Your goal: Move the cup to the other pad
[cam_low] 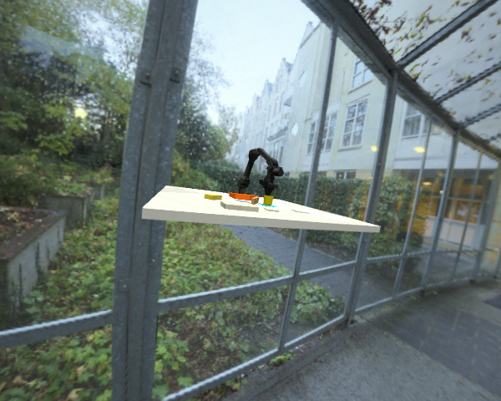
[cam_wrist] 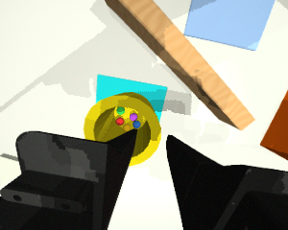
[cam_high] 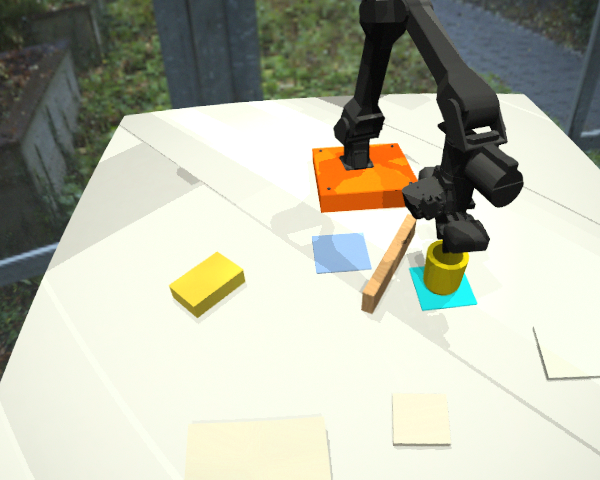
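Observation:
The yellow cup [cam_high: 445, 274] [cam_low: 268, 200] [cam_wrist: 93, 128] stands upright on the cyan pad [cam_high: 465, 298] [cam_wrist: 110, 86]. Several coloured marbles [cam_wrist: 127, 120] lie inside it. My gripper [cam_high: 453, 246] [cam_wrist: 152, 136] is open just above the cup. Its fingers stand apart astride the cup's near rim, one tip over the inside and one outside, and do not squeeze the wall. The light blue pad [cam_high: 340, 252] [cam_wrist: 230, 21] lies to the left, beyond a wooden bar [cam_high: 388, 266] [cam_wrist: 192, 72] that lies between the two pads.
The arm's orange base [cam_high: 362, 175] [cam_wrist: 283, 125] stands behind the pads. A yellow block [cam_high: 207, 283] lies at the left. Cream pads lie near the front: a small one [cam_high: 420, 418], a large one [cam_high: 256, 446], and one at the right [cam_high: 569, 356].

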You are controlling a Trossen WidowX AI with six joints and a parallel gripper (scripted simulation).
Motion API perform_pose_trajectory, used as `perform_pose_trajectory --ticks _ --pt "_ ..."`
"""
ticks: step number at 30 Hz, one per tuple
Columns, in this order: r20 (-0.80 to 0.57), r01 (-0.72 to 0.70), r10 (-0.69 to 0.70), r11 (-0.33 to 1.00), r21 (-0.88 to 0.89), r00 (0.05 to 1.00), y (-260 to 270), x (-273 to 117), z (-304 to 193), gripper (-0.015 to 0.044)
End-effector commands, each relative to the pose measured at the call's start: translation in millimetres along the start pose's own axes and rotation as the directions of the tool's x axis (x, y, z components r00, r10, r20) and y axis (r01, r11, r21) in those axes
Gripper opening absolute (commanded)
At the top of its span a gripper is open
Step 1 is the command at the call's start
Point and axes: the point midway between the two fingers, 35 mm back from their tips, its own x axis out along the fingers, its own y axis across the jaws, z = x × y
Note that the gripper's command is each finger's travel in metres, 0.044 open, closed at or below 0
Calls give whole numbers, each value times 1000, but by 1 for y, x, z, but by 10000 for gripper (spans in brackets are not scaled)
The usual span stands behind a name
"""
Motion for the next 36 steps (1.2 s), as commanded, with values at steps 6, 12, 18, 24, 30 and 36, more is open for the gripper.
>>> perform_pose_trajectory --ticks 6,12,18,24,30,36 --pt "-7 -14 14 1000 2 1000 0 -20 0 147" --pt "-7 -14 14 1000 3 1000 -2 -27 1 147" --pt "-2 -5 5 1000 3 1000 -2 -22 2 199" --pt "-2 -5 5 1000 3 1000 -2 -22 2 357" --pt "-3 -7 7 1000 3 1000 -1 -34 2 440" --pt "-5 -10 10 1000 3 1000 -1 -56 2 440"
